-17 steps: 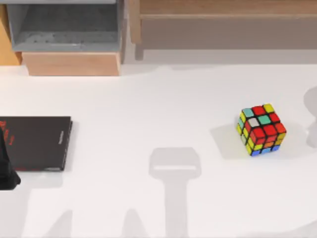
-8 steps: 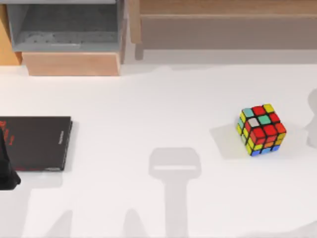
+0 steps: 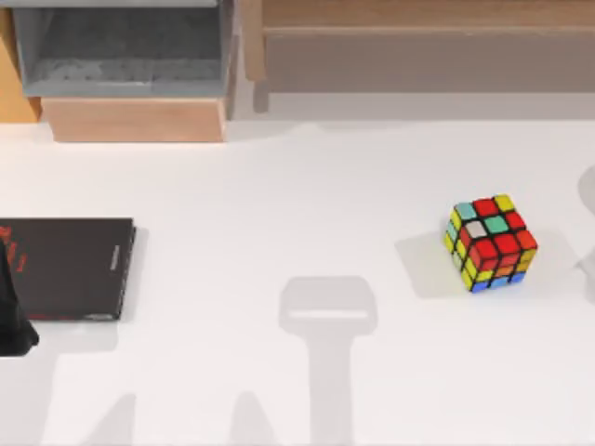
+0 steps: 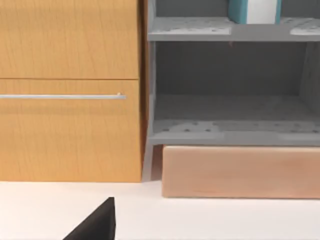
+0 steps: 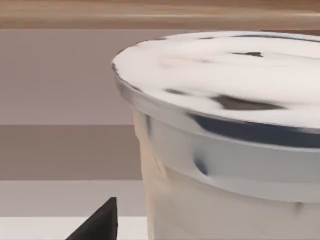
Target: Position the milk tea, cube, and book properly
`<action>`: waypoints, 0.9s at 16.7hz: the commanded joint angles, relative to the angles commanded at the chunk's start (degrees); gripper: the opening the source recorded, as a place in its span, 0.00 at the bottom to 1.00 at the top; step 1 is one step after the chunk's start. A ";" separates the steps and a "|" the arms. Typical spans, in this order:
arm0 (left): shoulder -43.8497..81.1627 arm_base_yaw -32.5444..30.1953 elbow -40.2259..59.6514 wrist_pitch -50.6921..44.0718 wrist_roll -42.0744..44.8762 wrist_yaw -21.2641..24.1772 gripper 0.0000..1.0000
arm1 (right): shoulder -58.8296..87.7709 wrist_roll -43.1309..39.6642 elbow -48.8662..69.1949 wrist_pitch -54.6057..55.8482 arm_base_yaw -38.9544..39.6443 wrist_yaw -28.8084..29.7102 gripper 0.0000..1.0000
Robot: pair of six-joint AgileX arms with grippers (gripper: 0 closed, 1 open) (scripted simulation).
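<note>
The cube (image 3: 490, 243) sits on the white table at the right, with its red face towards the front. The milk tea (image 5: 225, 150), a pale cup with a white lid, looms very close in the right wrist view, and a black part of my right gripper (image 5: 97, 224) shows beside it. The book (image 4: 239, 10), teal with white page edges, stands on an upper shelf of the grey cabinet (image 4: 225, 130). My left arm (image 3: 11, 321) is at the table's left edge, and a black part of its gripper (image 4: 97, 225) faces the cabinet.
A thin black book with red marks (image 3: 65, 268) lies flat at the left. A wooden cabinet with a drawer handle (image 4: 62, 96) and a grey shelf unit (image 3: 121, 56) stand at the back left. A long wooden shelf (image 3: 418, 28) runs along the back right.
The shadow at the table's right edge has shifted slightly towards the right. The cube, the black book and the left arm have stayed put.
</note>
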 joint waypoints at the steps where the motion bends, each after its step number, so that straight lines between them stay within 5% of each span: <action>1: 0.00 0.00 0.00 0.00 0.00 0.00 1.00 | -0.03 0.00 -0.07 0.05 -0.03 -0.03 1.00; 15: 0.00 0.00 0.00 0.00 0.00 0.00 1.00 | -16.12 0.09 -3.54 -12.73 -1.67 -2.08 1.00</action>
